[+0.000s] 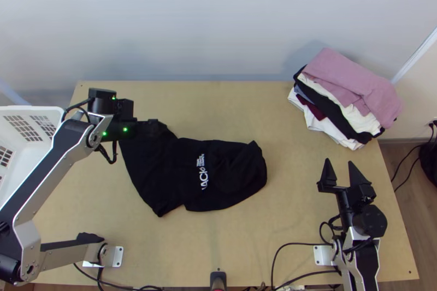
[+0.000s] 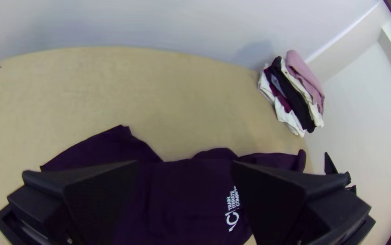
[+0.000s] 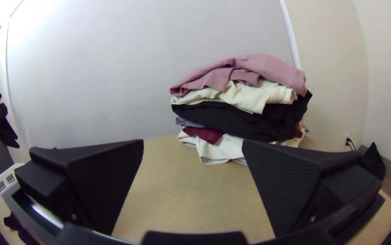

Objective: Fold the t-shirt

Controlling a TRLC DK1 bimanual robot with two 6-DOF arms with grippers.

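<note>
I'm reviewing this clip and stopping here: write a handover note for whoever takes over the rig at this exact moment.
Left hand: open, over the t-shirt's left end as the top view shows it.
Right hand: open, away from the cloth, at the table's near right.
Job: black t-shirt lies left of centre on the table, print up, outline uneven.
Done: no neat finished fold; I can't tell whether any fold was made.
Left: probably straighten it, then fold. The pile of clothes at the far right may be its destination.

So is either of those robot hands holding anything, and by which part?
Nothing is held: both the left gripper and the right gripper are open, and the black t-shirt lies on the table.
</note>
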